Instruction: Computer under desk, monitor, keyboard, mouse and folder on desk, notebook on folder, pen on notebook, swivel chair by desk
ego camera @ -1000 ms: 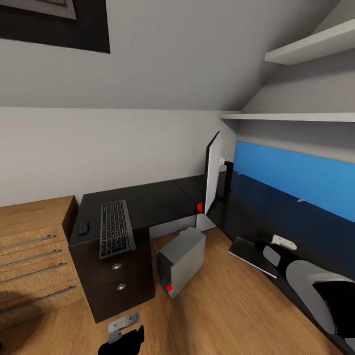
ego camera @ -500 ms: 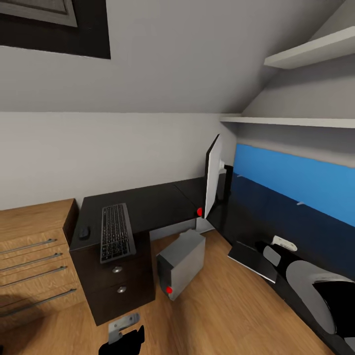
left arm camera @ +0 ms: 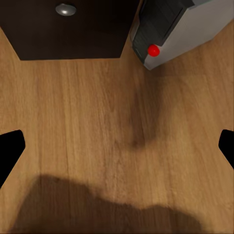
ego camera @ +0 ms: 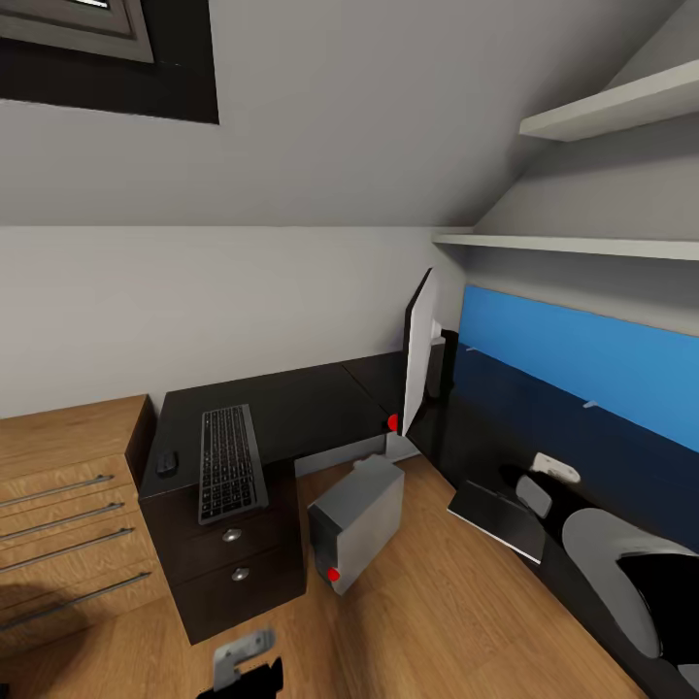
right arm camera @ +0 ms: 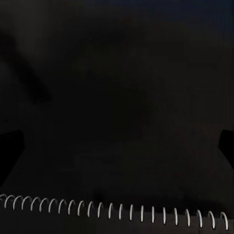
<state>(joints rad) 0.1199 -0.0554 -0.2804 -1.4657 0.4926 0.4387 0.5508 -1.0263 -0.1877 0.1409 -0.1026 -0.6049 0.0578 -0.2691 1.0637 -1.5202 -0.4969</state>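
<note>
A glossy black L-shaped desk is being shown against a white wall. A slim keyboard with black keys is lying on its near end, with a small black mouse just beside it. A thin white-backed monitor is standing at the corner. A light grey computer is sitting on the wood floor. A black notebook, spiral-bound, is lying near the right gripper, whose jaws cannot be judged. The left gripper is being held wide open.

Soft even light; right wrist view near-black.
</note>
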